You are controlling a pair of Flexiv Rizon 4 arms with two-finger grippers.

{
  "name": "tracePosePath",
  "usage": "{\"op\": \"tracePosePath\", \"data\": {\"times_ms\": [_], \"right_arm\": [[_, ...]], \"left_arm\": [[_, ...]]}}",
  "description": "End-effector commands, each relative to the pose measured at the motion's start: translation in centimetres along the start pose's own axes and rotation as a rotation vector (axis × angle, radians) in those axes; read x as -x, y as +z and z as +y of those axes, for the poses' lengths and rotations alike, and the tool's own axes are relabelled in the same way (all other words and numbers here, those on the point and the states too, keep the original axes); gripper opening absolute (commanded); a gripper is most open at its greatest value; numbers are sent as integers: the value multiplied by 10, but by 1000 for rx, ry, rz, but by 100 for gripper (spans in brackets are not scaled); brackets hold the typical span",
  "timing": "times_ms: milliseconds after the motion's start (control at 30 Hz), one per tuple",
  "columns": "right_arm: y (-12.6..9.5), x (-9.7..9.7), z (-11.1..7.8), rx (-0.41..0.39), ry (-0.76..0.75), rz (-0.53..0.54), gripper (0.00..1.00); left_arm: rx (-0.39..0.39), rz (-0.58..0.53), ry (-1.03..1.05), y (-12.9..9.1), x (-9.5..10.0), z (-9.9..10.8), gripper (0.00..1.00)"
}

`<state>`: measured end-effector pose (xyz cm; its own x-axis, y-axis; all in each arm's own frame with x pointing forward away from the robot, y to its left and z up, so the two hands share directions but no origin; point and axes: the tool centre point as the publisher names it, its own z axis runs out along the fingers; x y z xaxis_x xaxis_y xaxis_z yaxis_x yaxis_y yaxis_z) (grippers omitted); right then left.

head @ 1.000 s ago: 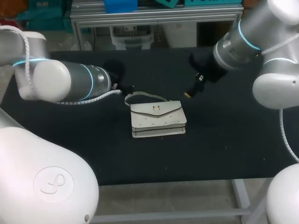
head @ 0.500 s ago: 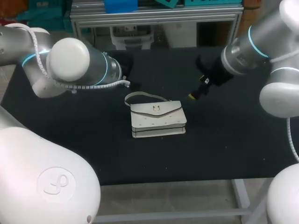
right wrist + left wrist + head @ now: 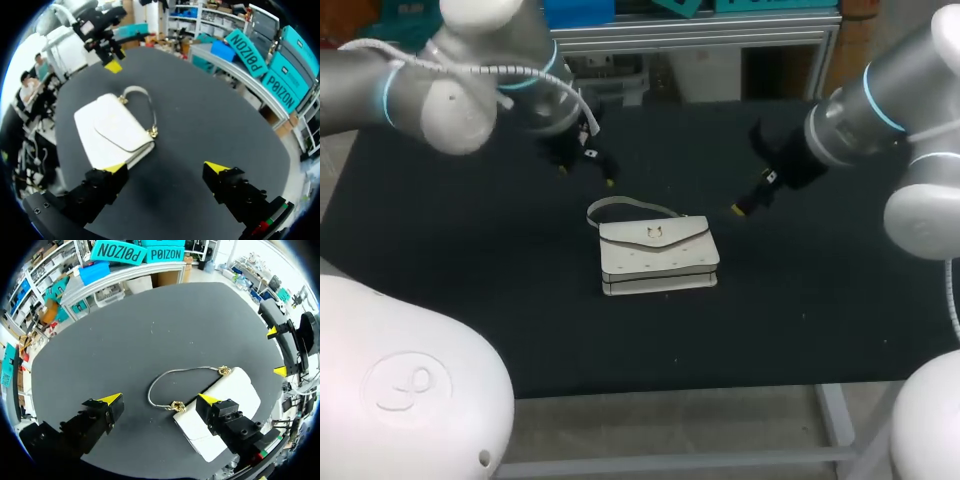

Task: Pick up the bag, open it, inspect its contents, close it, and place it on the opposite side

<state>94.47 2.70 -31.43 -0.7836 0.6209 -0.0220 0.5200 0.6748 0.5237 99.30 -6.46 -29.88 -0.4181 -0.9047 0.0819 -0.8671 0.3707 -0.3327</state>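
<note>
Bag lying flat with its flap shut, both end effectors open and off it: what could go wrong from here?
1. The thin strap lies in a loose loop beside the bag, nearest the left end effector; reaching in, it might snag the loop and drag the bag.
2. The bag lies flat, so a grasp from above could slip or shove it.
3. The right end effector hovers opposite; both reaching in may clash.

White bag [image 3: 658, 256], black table [image 3: 800, 320]
</note>
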Motion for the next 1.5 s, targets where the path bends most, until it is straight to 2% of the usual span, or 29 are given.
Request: {"op": "tracePosePath", "data": {"times_ms": [33, 267, 433, 633, 700, 800, 867, 933, 1367, 1400, 1467, 1500], "right_arm": [[-6, -7, 4, -22, 28, -23, 100], [-13, -11, 8, -45, 131, -39, 100], [-19, -15, 6, -32, 184, -61, 100], [-24, -21, 2, -26, 206, -77, 100], [-25, -23, 1, -26, 225, -83, 100], [-28, -24, -1, -13, 278, -83, 100], [-32, -23, -2, 15, 340, -68, 100], [-36, -23, 0, 51, 375, -18, 100], [-39, -24, 2, 48, 361, -7, 100], [-30, -24, 10, 45, 418, -44, 100], [-21, -28, 21, 10, 516, -5, 100], [-19, -31, 26, 6, 568, 0, 100]], "left_arm": [[686, 105, -32, -9, 4, 7, 100], [504, 195, -71, -10, -11, 39, 100], [298, 219, -134, -11, -18, 57, 100], [88, 222, -221, -13, -13, 70, 100], [30, 201, -244, -16, -13, 74, 100], [-23, 229, -294, -21, -15, 78, 100], [-41, 251, -337, -24, -18, 79, 100], [-24, 200, -326, -28, -24, 77, 100], [-24, 200, -326, -28, -24, 77, 100], [-24, 200, -326, -28, -24, 77, 100], [-24, 200, -326, -28, -24, 77, 100], [-12, 235, -404, -25, -26, 76, 100]]}}
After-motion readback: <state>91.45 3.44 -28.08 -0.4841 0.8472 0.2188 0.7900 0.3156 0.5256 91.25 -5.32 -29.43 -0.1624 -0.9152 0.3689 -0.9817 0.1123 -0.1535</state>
